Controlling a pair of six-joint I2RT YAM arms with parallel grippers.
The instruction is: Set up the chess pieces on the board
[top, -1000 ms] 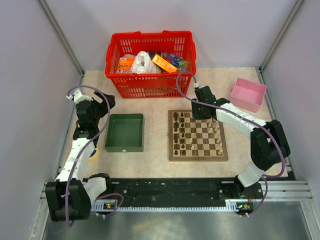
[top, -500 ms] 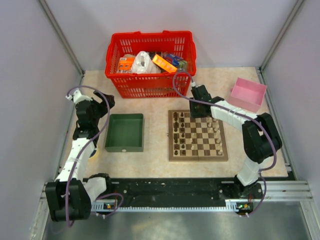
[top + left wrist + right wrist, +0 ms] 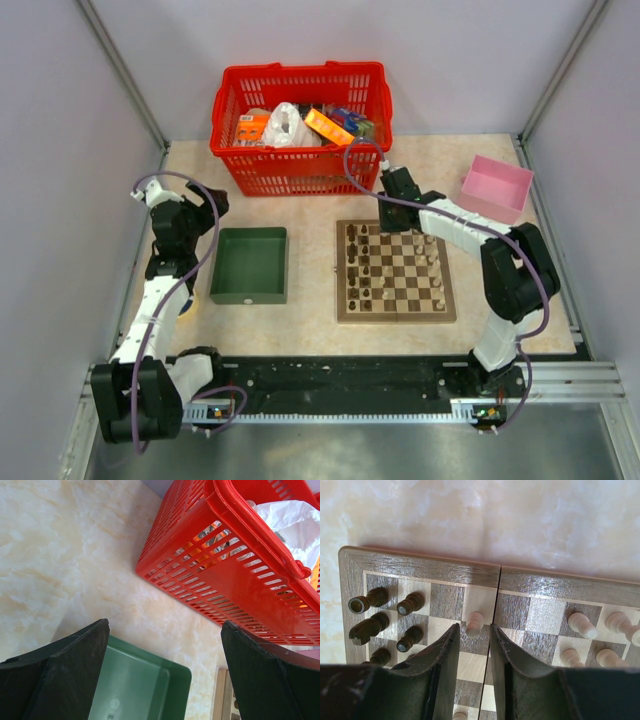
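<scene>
My right claw (image 3: 474, 630) hangs over the far part of the board (image 3: 420, 567). Its jaws are only a little apart and nothing is pinched. A pale pawn (image 3: 475, 622) stands in the gap at my fingertips (image 3: 451, 635), with a sliver of board showing either side of it.

The step in hand, I judge, is taking this pawn. To do it well I should centre it between the pads and sink low enough to bite the stem under the head. Then I should close gently so neither pad nudges it first and tips it, and lift straight up, clear of the dark pieces (image 3: 380, 625) just to its left.

The pawn looks upright on its base, long axis vertical, head up. It stands just left of the board's centre seam, near the far rim. That seam runs near to far, with dark pieces massed left and pale pieces (image 3: 582, 625) right.

My left claw (image 3: 165, 630) is wide open and empty above the green tray (image 3: 185, 672), with the red basket (image 3: 225, 580) beyond.
</scene>
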